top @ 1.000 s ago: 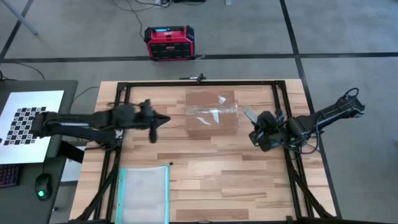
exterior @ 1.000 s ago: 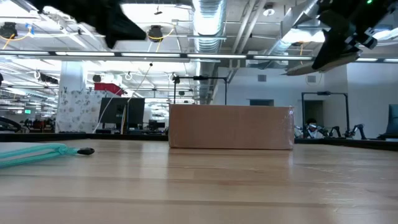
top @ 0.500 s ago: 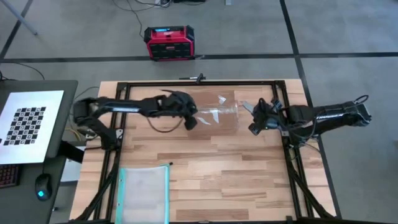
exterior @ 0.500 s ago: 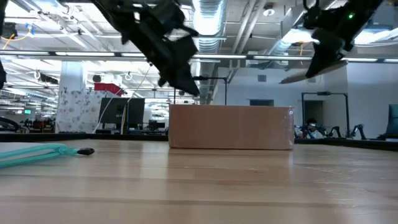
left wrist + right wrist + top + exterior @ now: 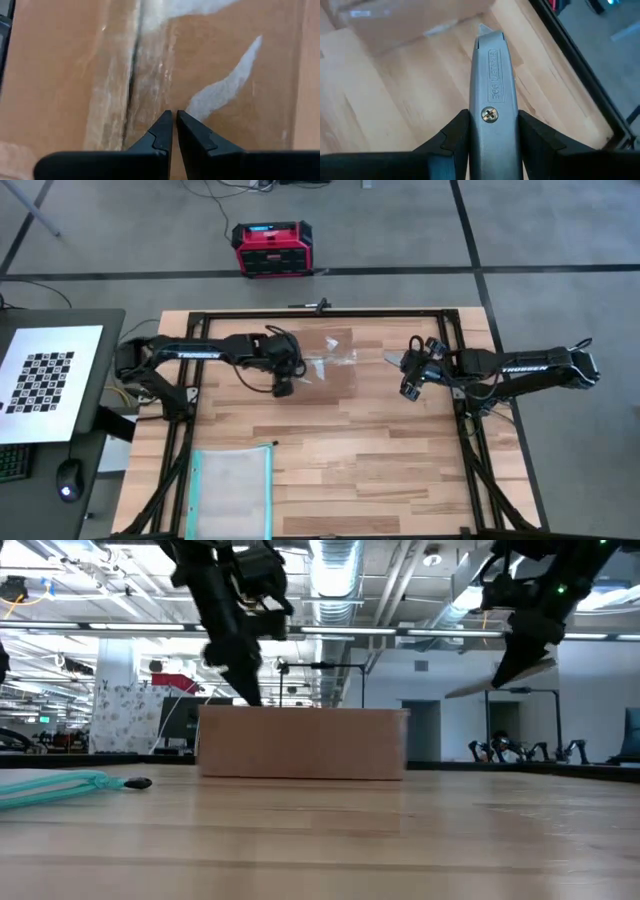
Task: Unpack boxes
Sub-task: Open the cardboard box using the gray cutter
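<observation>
The brown cardboard box (image 5: 327, 360) sits on the wooden table (image 5: 340, 450), near the far edge and about in the middle from side to side. Its flaps look flat and closed, and shiny clear tape (image 5: 150, 55) runs along the seam on top. The left end effector (image 5: 283, 387) is at the box's left end, pointing down. The left wrist view shows its two dark fingers (image 5: 161, 135) pinched nearly together with nothing between them, right above the taped seam. Whether the tips touch the box is hard to tell. The right end effector (image 5: 408, 375) is up in the air to the right of the box, well apart from it. It is clamped on a silver utility knife (image 5: 492, 85) with the blade tip sticking out past the fingers. A clear pouch with teal edges (image 5: 233, 492) lies at the near left of the table, away from both arms. A red and black case (image 5: 271, 248) sits on the floor past the table. The job looks like it has barely started: the tape seems uncut and nothing has been taken out. What is left is likely cutting the tape, opening the flaps and lifting out whatever is inside.
</observation>
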